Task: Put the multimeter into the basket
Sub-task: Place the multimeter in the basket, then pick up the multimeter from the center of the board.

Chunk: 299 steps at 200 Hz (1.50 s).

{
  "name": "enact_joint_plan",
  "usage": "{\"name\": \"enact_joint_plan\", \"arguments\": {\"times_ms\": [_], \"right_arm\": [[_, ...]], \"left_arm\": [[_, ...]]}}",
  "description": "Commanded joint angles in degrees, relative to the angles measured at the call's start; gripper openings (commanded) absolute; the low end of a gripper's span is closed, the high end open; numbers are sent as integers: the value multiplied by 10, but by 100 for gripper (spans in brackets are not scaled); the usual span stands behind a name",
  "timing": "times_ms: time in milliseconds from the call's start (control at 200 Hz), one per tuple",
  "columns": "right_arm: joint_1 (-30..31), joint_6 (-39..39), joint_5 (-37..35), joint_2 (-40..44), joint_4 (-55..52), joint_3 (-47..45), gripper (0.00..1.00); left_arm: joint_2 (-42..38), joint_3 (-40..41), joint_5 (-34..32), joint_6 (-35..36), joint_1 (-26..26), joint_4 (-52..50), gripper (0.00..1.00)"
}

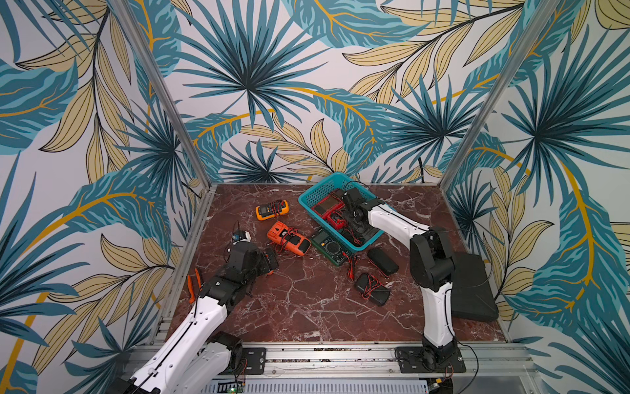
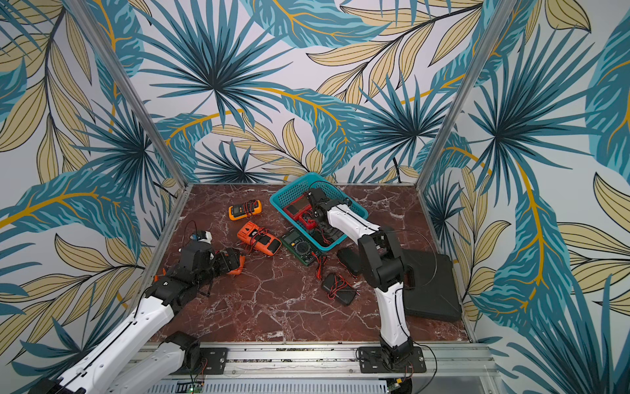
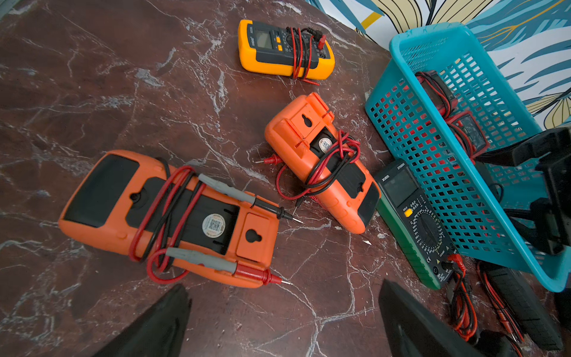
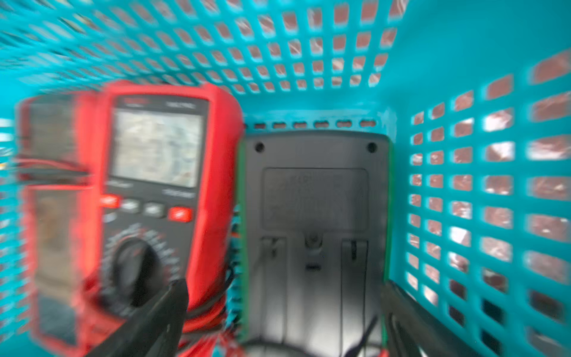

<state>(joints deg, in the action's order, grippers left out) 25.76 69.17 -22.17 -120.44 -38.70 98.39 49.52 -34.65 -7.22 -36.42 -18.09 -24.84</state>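
Observation:
The teal basket stands at the back of the table. My right gripper reaches down inside it, open. A dark multimeter with green edges lies face down on the basket floor between the spread fingers, with a gap at one side. A red multimeter lies beside it. My left gripper hangs open over the table at the left, empty. An orange multimeter lies face down just beyond its fingertips.
On the table lie a yellow multimeter, a second orange one, a green one against the basket's near wall, and two black ones. A black case sits at the right edge.

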Motion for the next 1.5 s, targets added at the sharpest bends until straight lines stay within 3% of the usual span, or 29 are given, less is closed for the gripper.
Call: {"name": "enact_joint_plan", "arguments": {"times_ms": [0,215,451,566,781,1027,1282,1493], "right_arm": [[2,-27,-20,50,-4,-10,99],[3,-86,-22,89,8,-18,100],[15,-291,102,125,73,-28,100],[35,-393,174,124,45,-12,99],[109,-520,160,117,-25,-5,99],[163,-598,222,57,-22,33,99],[169,-675,291,-42,-17,134,99],[169,-715,325,-103,-28,210,99]], "left_arm": [[-1,-25,5,2,4,10,100],[-1,-26,5,0,4,9,100],[-1,-25,-3,-8,4,7,100],[-3,-17,-15,-26,4,6,100],[-14,-3,-43,-58,4,2,100],[-31,16,-85,-108,23,-20,100],[-28,34,-8,-121,94,-12,100],[-28,39,7,-121,106,-9,100]]}}
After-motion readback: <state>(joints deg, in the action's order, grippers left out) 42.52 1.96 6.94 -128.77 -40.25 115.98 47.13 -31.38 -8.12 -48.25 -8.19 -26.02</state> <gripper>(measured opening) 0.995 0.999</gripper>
